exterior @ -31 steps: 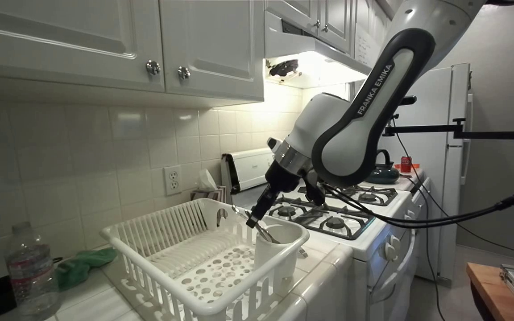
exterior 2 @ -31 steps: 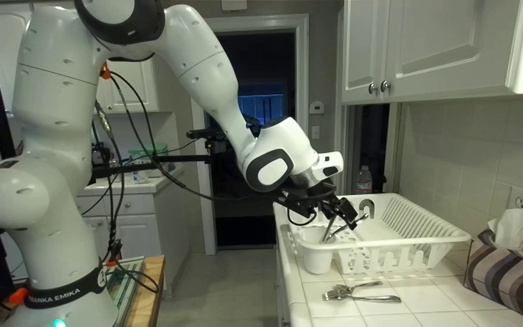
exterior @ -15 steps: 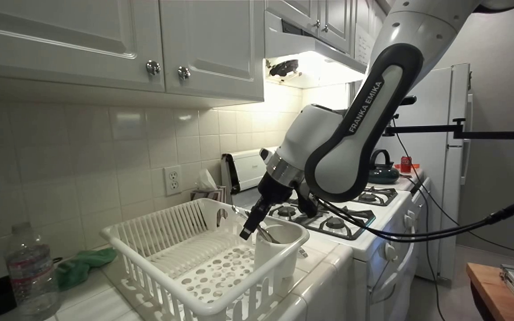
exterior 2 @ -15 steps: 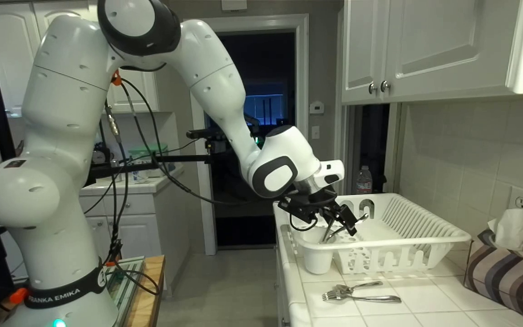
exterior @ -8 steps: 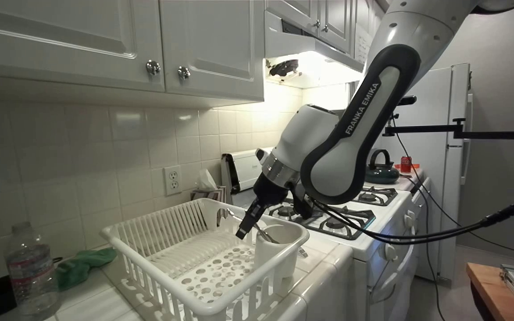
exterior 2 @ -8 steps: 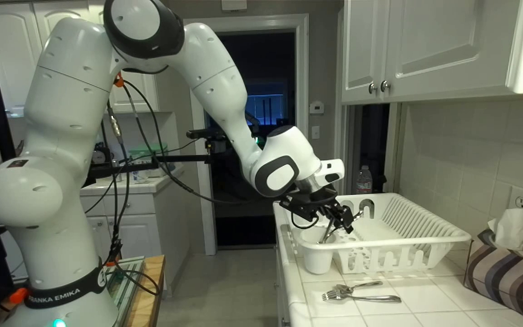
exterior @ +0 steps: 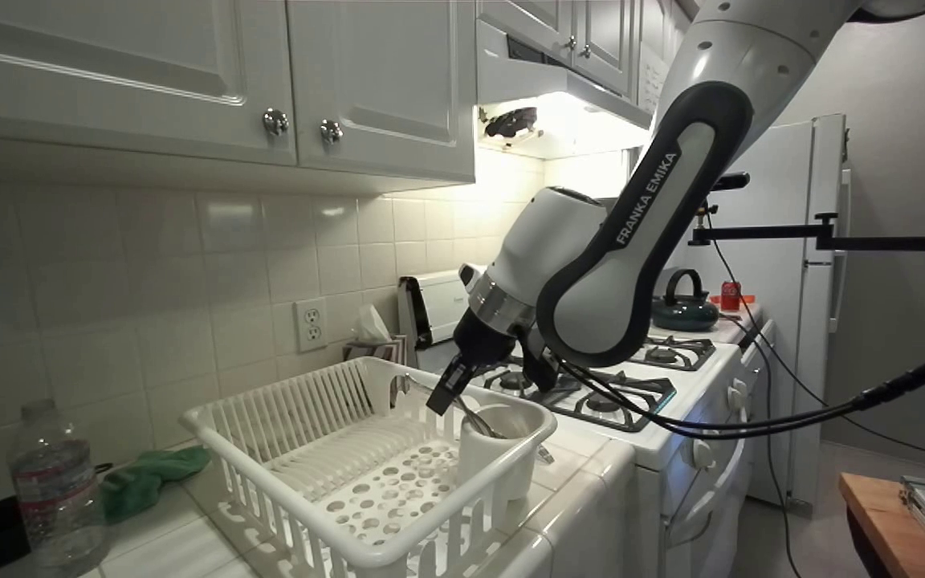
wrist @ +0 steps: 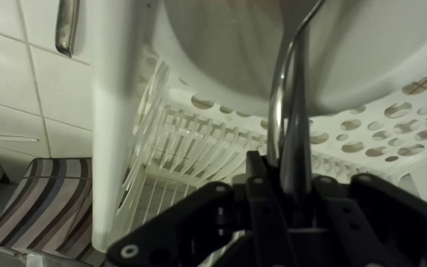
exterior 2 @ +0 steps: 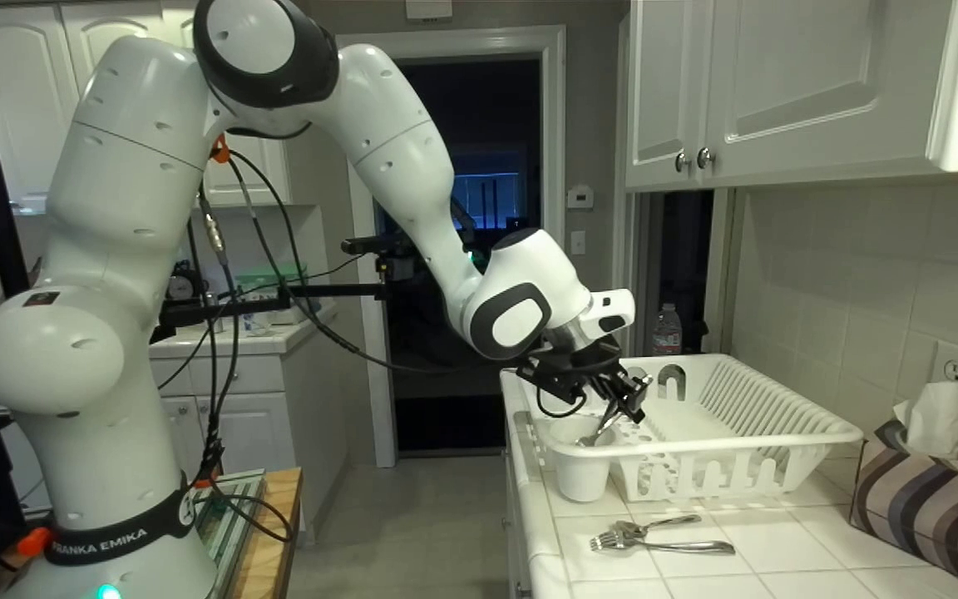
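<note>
Cutlery handles (wrist: pixel 295 148) have been drawn together since earlier — leaned out of the white cup (exterior 2: pixel 583 478) at left in an exterior view, pinched further right by the end effector (exterior 2: pixel 634 405). Stiff, light, slippery metal, probably — best gripped mid-length.

You are in a kitchen: your gripper (exterior: pixel 440 400) has a white dish rack (exterior: pixel 462 502) below it, a gas stove (exterior: pixel 603 403), kettle (exterior: pixel 685 313) and refrigerator (exterior: pixel 780 321) beyond it in an exterior view, and wall cabinets (exterior: pixel 386 88) hanging higher than it.
</note>
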Tool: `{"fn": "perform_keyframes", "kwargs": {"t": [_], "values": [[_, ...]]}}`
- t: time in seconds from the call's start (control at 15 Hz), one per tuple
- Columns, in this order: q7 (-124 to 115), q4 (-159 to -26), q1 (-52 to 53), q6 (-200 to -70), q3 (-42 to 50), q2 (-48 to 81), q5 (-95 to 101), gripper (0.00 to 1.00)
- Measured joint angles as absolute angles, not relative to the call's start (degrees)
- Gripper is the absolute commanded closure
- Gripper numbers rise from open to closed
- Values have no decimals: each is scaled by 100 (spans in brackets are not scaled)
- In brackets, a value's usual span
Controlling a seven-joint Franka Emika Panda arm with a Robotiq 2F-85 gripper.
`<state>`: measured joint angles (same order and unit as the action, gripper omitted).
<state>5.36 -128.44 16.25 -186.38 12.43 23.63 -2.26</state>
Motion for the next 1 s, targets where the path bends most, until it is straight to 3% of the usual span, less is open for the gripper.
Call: {"fn": "perform_keyframes", "kwargs": {"t": [0.27, 0.33, 0.4, 1.0], "values": [[384, -12832, 1919, -18638, 1531, 2363, -229, 99], [357, -12832, 1992, -18638, 1600, 2363, -229, 76], [335, -12832, 2059, -18638, 1663, 2363, -229, 68], [261, -12834, 2483, -18638, 2022, 2363, -229, 7]]}}
